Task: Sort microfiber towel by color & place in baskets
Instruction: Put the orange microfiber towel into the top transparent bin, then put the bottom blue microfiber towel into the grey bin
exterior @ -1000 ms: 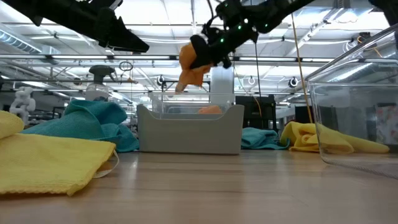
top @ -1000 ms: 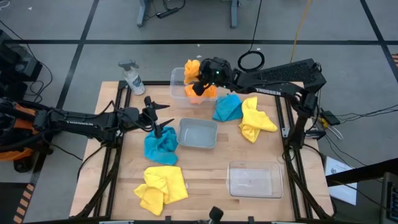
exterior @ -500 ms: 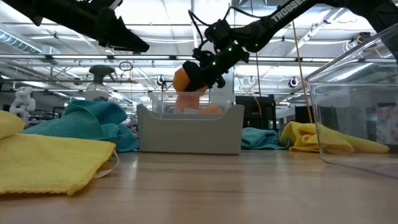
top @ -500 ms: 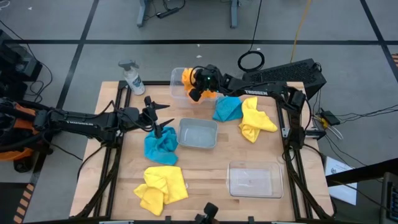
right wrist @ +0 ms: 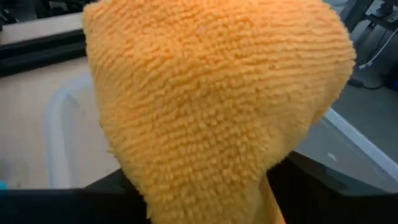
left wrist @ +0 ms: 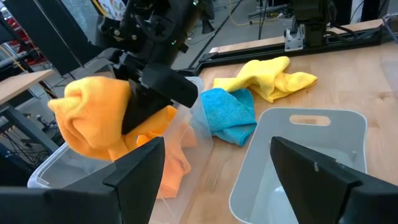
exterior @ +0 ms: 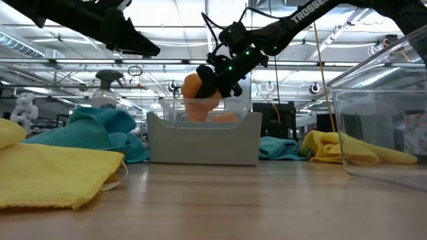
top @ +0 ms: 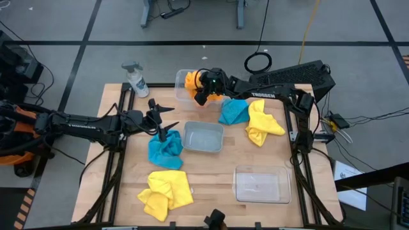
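My right gripper (top: 200, 89) hangs over the far clear basket (top: 180, 75) with its fingers spread. A bunched orange towel (left wrist: 87, 118) sits against them and fills the right wrist view (right wrist: 211, 93). A second orange towel (left wrist: 171, 168) lies inside that basket. My left gripper (top: 166, 121) waits open above a turquoise towel (top: 165, 150), which lies on the table left of the grey basket (top: 203, 137). A yellow towel (top: 166, 191) lies near the front left. Another turquoise towel (top: 233, 112) and another yellow one (top: 262, 124) lie at the right. My right gripper's fingers stand apart, slanting down from the table's right. The orange towel's bunched top (left wrist: 118, 102) still lies against one finger (left wrist: 163, 87). The towel hangs below the fingers, its lower end (exterior: 200, 115) down inside the far basket, above the other orange towel.
A grey-white spray bottle (top: 135, 80) stands at the far left corner. A larger clear basket (top: 259, 184) sits at the near right. Black frame rails (top: 121, 147) run along both sides of the table.
My right gripper has carried the orange towel almost straight down. The towel hung well above the far basket before. Now its lower end hangs inside the basket.
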Motion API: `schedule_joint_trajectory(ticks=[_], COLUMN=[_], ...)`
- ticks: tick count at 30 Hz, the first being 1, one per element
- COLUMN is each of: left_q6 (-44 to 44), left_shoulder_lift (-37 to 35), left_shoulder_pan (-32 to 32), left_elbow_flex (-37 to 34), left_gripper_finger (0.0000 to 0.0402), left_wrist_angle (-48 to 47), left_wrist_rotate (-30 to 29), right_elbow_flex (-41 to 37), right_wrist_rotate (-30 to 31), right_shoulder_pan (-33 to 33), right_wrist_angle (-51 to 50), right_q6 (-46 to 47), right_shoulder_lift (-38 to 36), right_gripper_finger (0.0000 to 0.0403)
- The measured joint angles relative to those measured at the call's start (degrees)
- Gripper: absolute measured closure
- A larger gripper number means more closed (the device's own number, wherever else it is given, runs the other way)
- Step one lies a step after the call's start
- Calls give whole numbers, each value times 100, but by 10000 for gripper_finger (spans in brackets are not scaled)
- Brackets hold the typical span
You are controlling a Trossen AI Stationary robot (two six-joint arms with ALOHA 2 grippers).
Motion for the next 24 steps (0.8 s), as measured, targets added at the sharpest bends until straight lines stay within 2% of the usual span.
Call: schedule_joint_trajectory(ticks=[7, 17, 24], left_q6=[2, 2, 6], left_shoulder_lift=[0, 0, 0], left_shoulder_pan=[0, 0, 0], left_elbow_flex=[0, 0, 0], left_gripper_finger=[103, 103, 103], left_wrist_angle=[0, -4, -155], left_wrist_rotate=[0, 81, 103], right_elbow_flex=[0, 0, -2], right_wrist_rotate=[34, 61, 40], right_shoulder_pan=[-16, -39, 61], right_wrist_angle=[-289, -356, -938], right_q6=[-37, -361, -204], right_shoulder_lift=[0, -68, -632], right_gripper_finger=[124, 137, 147])
